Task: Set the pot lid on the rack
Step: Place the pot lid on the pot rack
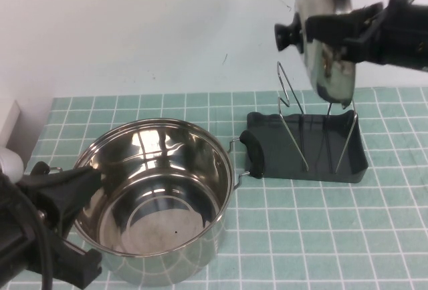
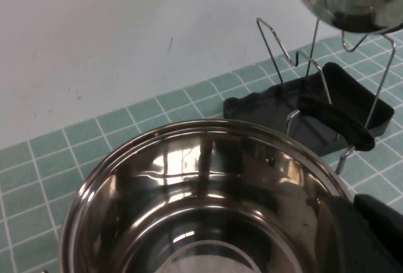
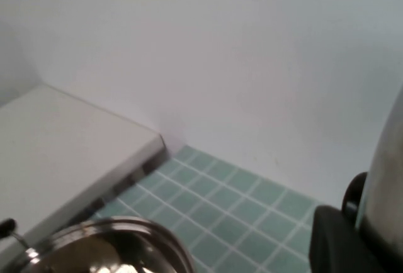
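While the right claw clamps the shiny domed pot lid upright above the rack; left claw shut on the pot rim.

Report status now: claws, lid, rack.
Right claw shut on pot lid, held upright above rack. Left claw shut at pot rim. Wire loops clear.

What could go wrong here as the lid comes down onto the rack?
The right gripper holds the lid on edge above the rack; if its rim misses the gap between the wire loops, it could tip the rack. The shiny lid might also slip. The left gripper, shut on the pot rim, could nudge the pot.
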